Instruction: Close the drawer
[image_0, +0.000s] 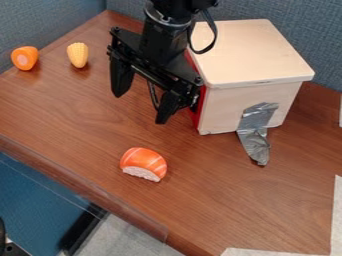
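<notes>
Red is shown by the drawer front (196, 111) at the side of the pale wooden box (257, 52); it is partly hidden behind the black gripper (140, 107), so whether it sits fully shut cannot be told. The gripper is held beside it, above the brown table (200, 200), with its fingers spread wide and nothing grasped. Silver tape (257, 122) is stuck to the box's near side (its crumpled end is draped onto the tabletop). Nearer the table's front edge, a toy salmon sushi (143, 162) is placed; a toy corn cob (78, 54) and an orange toy piece (25, 57) are set near the far left edge.
</notes>
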